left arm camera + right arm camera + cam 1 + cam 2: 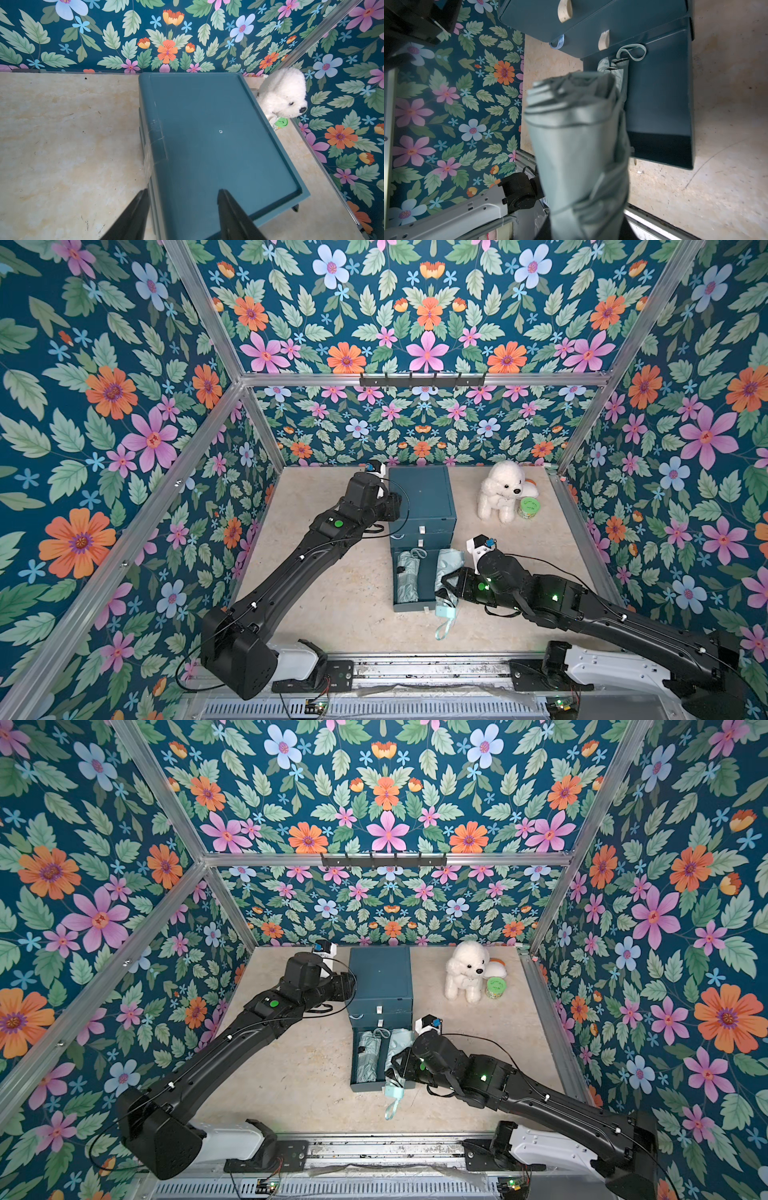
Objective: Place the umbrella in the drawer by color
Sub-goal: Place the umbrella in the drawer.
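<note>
Here the right gripper is clamped on the folded mint umbrella, held over the right half of the open bottom drawer. Its long axis runs along the drawer's length, slightly askew. The canopy end points toward the teal cabinet; the handle juts past the drawer's front wall, strap dangling. A grey-green umbrella lies lengthwise in the left half. The left gripper stands parted astride the cabinet's top side edge.

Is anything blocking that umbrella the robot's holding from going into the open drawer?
Nothing visible blocks the held umbrella. Another folded umbrella already lies along one side of the open drawer, but the half beside it is bare.
</note>
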Controlling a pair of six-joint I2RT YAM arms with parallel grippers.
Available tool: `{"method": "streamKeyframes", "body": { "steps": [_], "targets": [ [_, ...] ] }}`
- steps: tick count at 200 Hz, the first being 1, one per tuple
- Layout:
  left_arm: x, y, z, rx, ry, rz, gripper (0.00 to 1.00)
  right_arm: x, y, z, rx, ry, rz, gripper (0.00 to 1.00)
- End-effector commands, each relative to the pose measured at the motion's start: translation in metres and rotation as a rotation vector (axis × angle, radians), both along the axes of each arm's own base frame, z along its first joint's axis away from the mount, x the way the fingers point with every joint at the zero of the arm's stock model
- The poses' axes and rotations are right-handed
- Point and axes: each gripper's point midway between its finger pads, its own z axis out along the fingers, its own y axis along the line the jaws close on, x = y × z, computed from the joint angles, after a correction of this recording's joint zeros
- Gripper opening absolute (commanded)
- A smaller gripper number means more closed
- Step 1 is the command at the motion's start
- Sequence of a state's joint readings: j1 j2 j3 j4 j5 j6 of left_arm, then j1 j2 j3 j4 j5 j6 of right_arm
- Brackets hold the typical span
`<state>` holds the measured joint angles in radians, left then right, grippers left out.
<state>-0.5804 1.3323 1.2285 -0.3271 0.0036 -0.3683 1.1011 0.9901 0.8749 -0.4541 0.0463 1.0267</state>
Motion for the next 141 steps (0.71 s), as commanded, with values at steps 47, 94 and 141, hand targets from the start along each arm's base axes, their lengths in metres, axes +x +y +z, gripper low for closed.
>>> {"method": "streamKeyframes", "body": {
  "steps": [47, 94, 141],
  "targets": [
    [-0.001, -0.003, -0.013, -0.023, 0.022, -0.01, 0.6, -0.009, 0.036, 0.001, 0.239, 0.141, 0.056, 0.0],
    [0.008, 0.014, -0.033, 0.014, 0.079, 0.068, 0.62, 0.027, 0.035, -0.02, 0.269, 0.24, 0.04, 0.0],
    [0.01, 0.016, -0.043, 0.017, 0.109, 0.072, 0.6, 0.047, 0.041, -0.049, 0.201, 0.27, 0.044, 0.0]
  ]
}}
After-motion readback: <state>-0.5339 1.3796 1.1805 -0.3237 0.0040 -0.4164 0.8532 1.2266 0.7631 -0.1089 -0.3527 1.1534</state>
